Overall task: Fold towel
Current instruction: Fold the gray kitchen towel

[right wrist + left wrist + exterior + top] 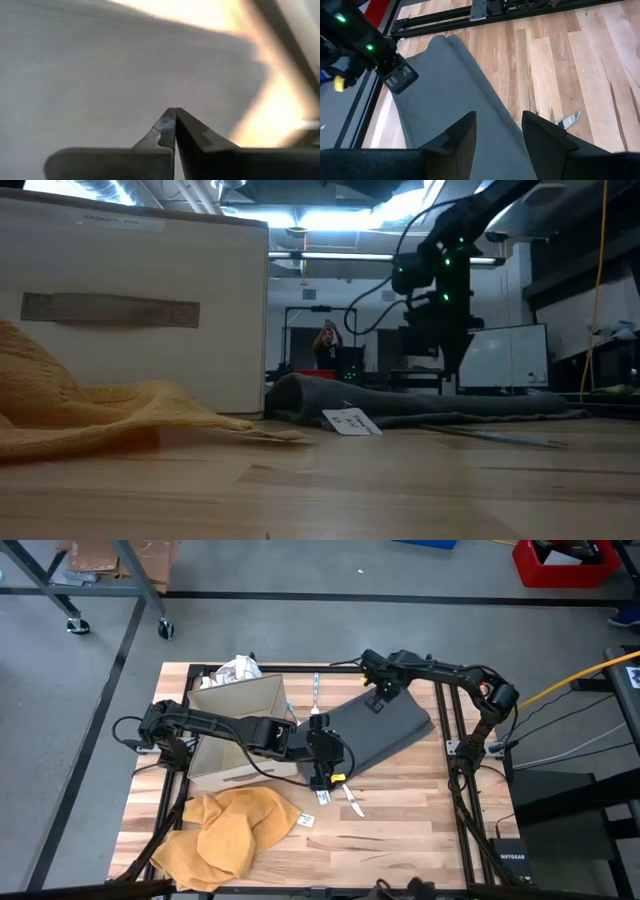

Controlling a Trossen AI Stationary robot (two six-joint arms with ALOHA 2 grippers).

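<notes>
The grey towel (385, 730) lies folded on the wooden table (400, 830), right of centre in the high view, tilted so its long axis runs from about 8 o'clock to 2 o'clock. Its lower-left end touches the cardboard box (245, 730); its upper-right end nears the table's black frame rail.

The right gripper (378, 700) is at the towel's upper-left edge, toward 11 o'clock of the cloth. In the right wrist view its fingertips (172, 117) meet with no gap, held above the grey fabric. Whether a fold of cloth is pinched between them cannot be told.

The left gripper (322, 775) sits at the towel's lower-left end, at about 8 o'clock of it. In the left wrist view its fingers (462, 132) stand apart over the grey cloth, with a clear gap between them and nothing seen clamped.

A crumpled mustard-yellow cloth (225, 830) lies at the table's near-left corner, well apart from the towel. A white crumpled cloth (238, 670) rests behind the box at 12 o'clock of it. A fork (314, 692) lies just beside the towel's upper-left edge. A knife (352, 802) and a small white tag (323, 798) lie just below the left gripper.

In the low view a person (326, 345) stands far off in the room behind the table.
</notes>
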